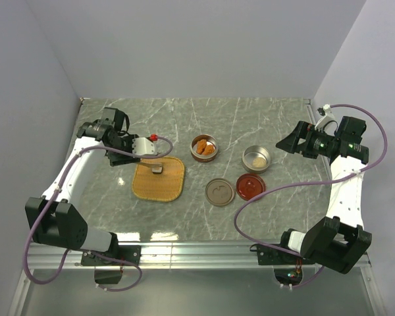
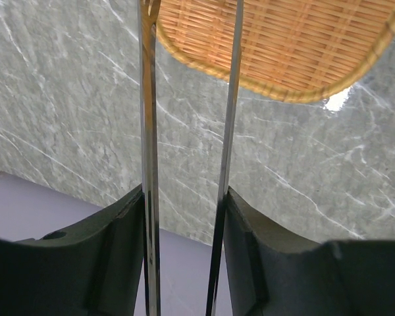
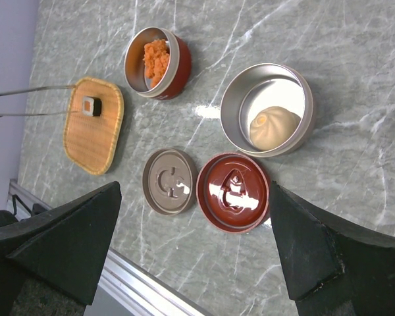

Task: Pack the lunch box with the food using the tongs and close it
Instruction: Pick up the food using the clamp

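My left gripper (image 2: 184, 204) is part open around the silver tongs (image 2: 148, 131), one thin arm against each finger, held out over the woven tray (image 2: 276, 46). In the right wrist view the tongs (image 3: 33, 89) reach from the left, with their tips on either side of a small square food piece (image 3: 91, 105) on the tray. Orange fried nuggets (image 3: 156, 58) lie in the red lunch box tin (image 1: 204, 148). A pale ball (image 3: 274, 126) sits in the silver tin (image 1: 256, 158). My right gripper (image 1: 286, 141) hangs open and empty at the right, above the table.
Two loose lids lie flat in front of the tins, a brown one (image 3: 169, 181) and a glossy red one (image 3: 233, 191). The marble table ends in a metal rail (image 1: 204, 250) at the near edge. White walls close the left, back and right sides.
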`<state>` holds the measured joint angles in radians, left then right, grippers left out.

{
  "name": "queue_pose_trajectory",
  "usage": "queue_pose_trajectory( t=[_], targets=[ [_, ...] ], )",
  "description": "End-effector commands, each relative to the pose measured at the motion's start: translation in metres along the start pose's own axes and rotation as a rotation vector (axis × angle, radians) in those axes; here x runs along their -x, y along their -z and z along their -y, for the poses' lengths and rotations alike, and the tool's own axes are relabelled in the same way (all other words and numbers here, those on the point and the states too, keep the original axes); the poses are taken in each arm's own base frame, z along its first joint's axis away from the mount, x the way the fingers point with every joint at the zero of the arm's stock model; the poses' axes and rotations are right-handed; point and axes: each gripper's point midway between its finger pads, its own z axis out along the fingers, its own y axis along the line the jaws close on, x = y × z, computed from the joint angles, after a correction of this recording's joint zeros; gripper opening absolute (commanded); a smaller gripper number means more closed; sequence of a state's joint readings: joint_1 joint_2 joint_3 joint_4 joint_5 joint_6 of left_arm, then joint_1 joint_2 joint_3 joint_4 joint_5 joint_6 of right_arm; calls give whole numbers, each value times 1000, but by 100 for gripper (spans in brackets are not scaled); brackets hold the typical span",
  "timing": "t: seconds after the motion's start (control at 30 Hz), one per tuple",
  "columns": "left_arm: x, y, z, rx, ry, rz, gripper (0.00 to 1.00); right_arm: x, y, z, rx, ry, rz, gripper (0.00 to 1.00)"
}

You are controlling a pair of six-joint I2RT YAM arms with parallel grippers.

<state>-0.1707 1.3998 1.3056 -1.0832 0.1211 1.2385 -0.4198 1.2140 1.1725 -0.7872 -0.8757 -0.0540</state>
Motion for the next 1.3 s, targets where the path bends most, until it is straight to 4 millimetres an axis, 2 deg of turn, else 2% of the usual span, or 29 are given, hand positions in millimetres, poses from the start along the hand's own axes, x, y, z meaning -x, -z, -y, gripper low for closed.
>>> queue_pose_trajectory(
  t=[0.0, 0.17, 0.67, 0.97, 1.27],
  targets=[
    [7, 11, 7, -9, -23, 43, 51, 12, 6, -4, -8, 34, 32, 100],
    [6, 7, 14, -53, -15, 38, 53, 12, 7, -3, -14, 39, 33, 100],
    [2, -16, 2, -54, -9, -1, 53, 11, 7, -3, -19, 38, 32, 100],
    [-6, -27, 2, -60, -12, -44, 51, 10, 6, -1, -20, 33, 29, 100],
    [-1, -24, 2, -56, -11, -36, 38, 11, 5, -1, -14, 35, 31, 100]
  ],
)
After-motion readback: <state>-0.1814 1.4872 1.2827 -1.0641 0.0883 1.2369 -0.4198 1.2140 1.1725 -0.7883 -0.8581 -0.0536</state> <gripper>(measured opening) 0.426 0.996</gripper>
